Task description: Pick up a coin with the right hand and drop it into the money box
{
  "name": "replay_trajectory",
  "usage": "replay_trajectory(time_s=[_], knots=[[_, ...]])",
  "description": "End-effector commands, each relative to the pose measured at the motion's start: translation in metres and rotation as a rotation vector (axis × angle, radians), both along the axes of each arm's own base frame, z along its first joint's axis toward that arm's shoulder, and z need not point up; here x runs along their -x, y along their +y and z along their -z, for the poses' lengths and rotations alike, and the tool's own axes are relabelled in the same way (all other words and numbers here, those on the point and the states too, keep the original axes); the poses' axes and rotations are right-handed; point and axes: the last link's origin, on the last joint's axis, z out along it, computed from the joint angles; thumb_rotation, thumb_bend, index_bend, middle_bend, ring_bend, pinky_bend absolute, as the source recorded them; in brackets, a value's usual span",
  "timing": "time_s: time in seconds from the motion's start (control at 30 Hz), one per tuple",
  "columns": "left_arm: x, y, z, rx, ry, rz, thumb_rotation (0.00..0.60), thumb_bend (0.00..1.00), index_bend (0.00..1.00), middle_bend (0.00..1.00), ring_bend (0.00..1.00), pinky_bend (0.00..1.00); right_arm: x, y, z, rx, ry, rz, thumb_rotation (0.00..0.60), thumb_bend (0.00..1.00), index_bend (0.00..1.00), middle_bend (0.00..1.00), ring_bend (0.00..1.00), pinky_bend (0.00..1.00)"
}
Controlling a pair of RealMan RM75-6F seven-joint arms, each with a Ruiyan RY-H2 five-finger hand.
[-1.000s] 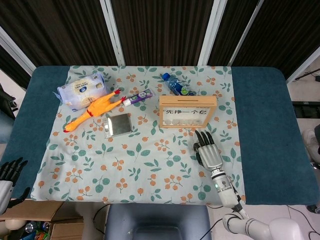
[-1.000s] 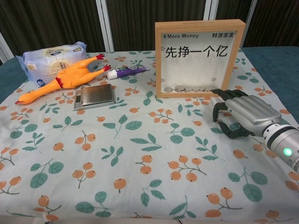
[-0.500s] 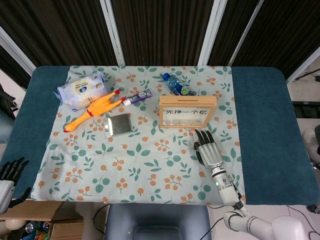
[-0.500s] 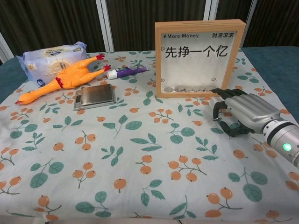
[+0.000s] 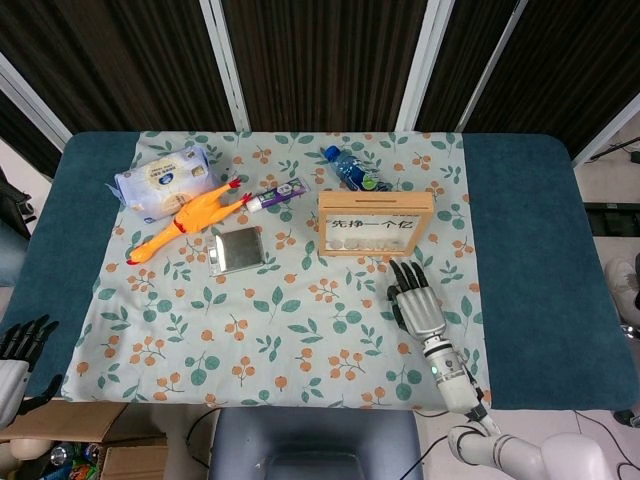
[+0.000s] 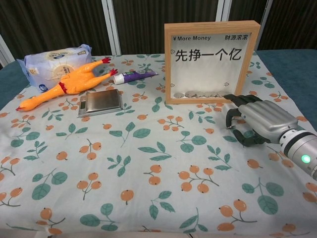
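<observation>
Right robot hand (image 6: 252, 121) sits fingers curled down on the bench's floral cloth (image 6: 148, 163), right beside the wooden-framed glass money box (image 6: 212, 62); can't tell if it's got a coin yet, so the drop is still left.

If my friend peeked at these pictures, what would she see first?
Probably the bright orange rubber chicken lying at the far left of the flowery cloth, in front of a white and blue tissue pack. Next, the wooden-framed money box with big black Chinese writing, standing upright at the back right with coins along its bottom. Just in front sits the robot's silver and black right hand, fingers curled down toward the cloth.
</observation>
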Motion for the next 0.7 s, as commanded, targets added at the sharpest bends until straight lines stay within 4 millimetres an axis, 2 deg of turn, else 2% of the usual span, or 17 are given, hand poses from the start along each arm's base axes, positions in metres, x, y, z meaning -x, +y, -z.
replay_trajectory(time_s=[0.03, 0.47, 0.7], knots=[[-0.0013, 0.0009, 0.0003, 0.001, 0.0, 0.005, 0.6, 0.36, 0.0, 0.0, 0.0, 0.0, -0.0002, 0.0004, -0.0003, 0.002, -0.006, 0.001, 0.6, 0.46, 0.67, 0.05, 0.0, 0.0], [-0.0048, 0.0026, 0.0029, 0.008, 0.001, 0.012, 0.6, 0.37, 0.0, 0.0, 0.0, 0.0, 0.0013, 0.0024, -0.0043, 0.012, -0.024, -0.002, 0.6, 0.46, 0.7, 0.06, 0.0, 0.0], [-0.0053, 0.0028, 0.0049, 0.013, -0.001, 0.012, 0.6, 0.36, 0.0, 0.0, 0.0, 0.0, 0.0009, 0.0023, -0.0058, 0.014, -0.021, -0.012, 0.6, 0.46, 0.58, 0.06, 0.0, 0.0]])
